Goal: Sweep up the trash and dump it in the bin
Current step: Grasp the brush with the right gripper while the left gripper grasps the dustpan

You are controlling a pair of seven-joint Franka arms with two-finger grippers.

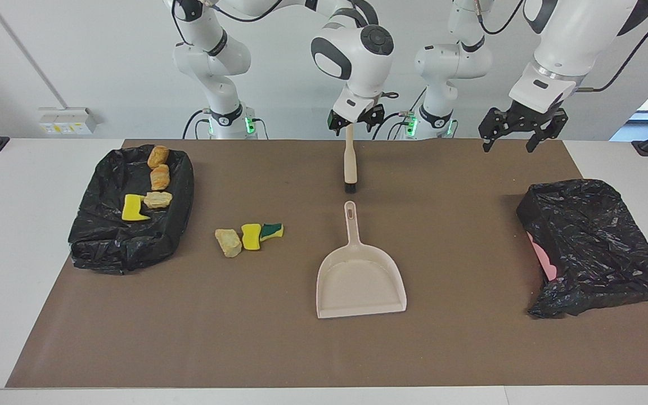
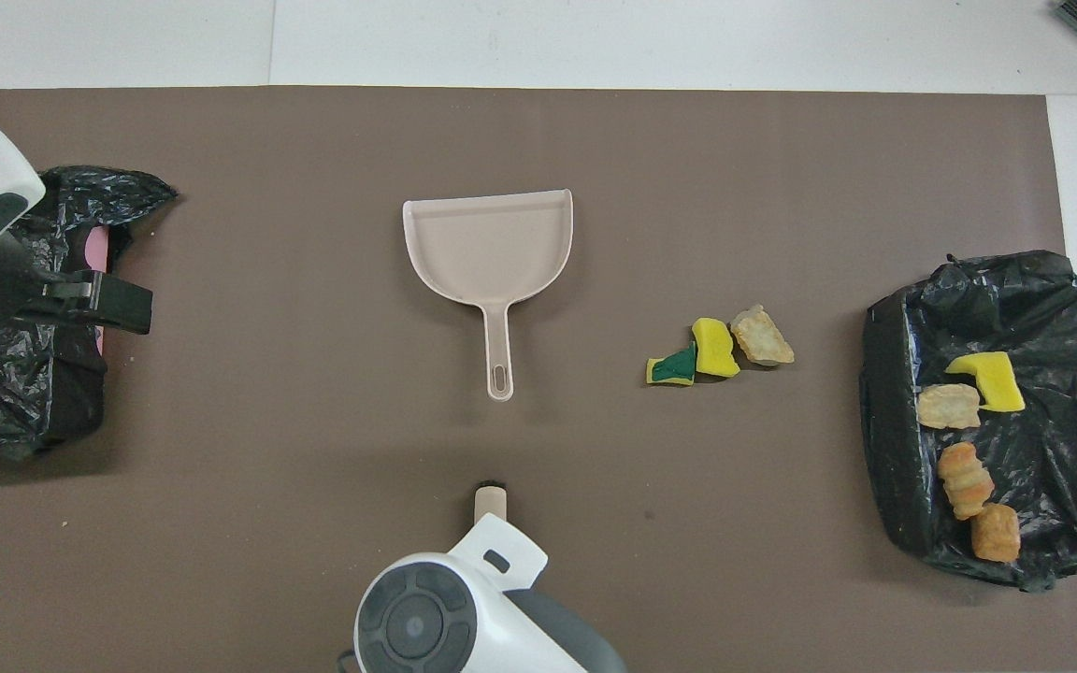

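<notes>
Three pieces of trash lie together on the brown mat: a beige chunk [image 1: 228, 242] [image 2: 761, 336], a yellow sponge piece [image 1: 251, 236] [image 2: 714, 347] and a green-and-yellow one [image 1: 271, 230] [image 2: 672, 367]. Several more lie in the black-lined bin [image 1: 99, 247] [image 2: 894, 505] at the right arm's end. The beige dustpan [image 1: 360, 278] [image 2: 492, 248] lies free mid-mat, handle toward the robots. Nearer the robots lies a brush [image 1: 349, 163] [image 2: 490, 495]. My right gripper [image 1: 352, 126] hangs open over its handle end. My left gripper [image 1: 507, 145] waits open in the air.
A second black-bagged container [image 1: 594, 247] [image 2: 6, 411] with a pink wall showing stands at the left arm's end, partly under the left hand in the overhead view. The mat's edge farthest from the robots [image 2: 538, 91] meets white tabletop.
</notes>
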